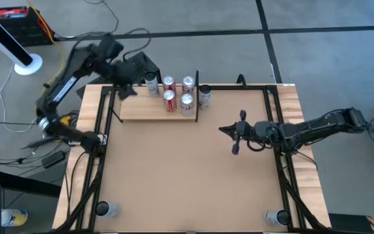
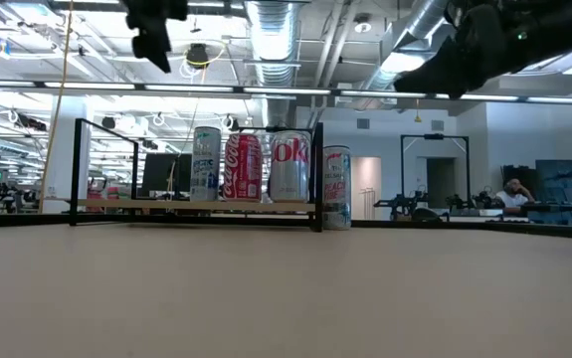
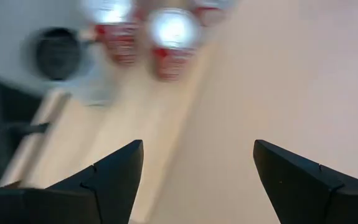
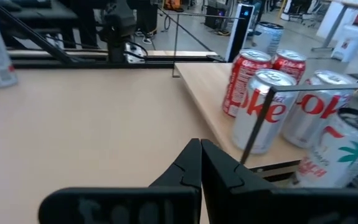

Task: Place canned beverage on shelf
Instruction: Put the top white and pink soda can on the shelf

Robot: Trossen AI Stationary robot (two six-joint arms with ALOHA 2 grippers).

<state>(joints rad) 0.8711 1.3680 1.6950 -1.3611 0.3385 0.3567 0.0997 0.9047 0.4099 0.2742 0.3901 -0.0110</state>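
I count five cans on the shelf (image 1: pixel 147 109): a pale can (image 1: pixel 151 84) at the far edge, two red cans (image 1: pixel 168 83) and (image 1: pixel 169 99), and two silver ones (image 1: pixel 188 84) and (image 1: pixel 187 103). They are bunched against the black end piece (image 1: pixel 197 97), leaving the plank's other end bare, I think so that later cans have room. A sixth can (image 1: pixel 205 95), white with green print, stands upright on the desk (image 1: pixel 187 175) just beyond that end piece, off the shelf. I take it as the one left to place.

My left tool (image 1: pixel 125 84) hovers above the bare end of the shelf, close to the pale can. In its wrist view the fingers (image 3: pixel 113 177) stand wide apart with nothing between them, so it looks free after a release, though I can only judge that.

My right tool (image 1: pixel 229 131) hangs over the desk, near the sixth can but not touching. Its fingers (image 4: pixel 194 168) are pressed together and empty. It is the nearer arm, so I would spread them, come in from the side to clear the end piece, then lift the can over.
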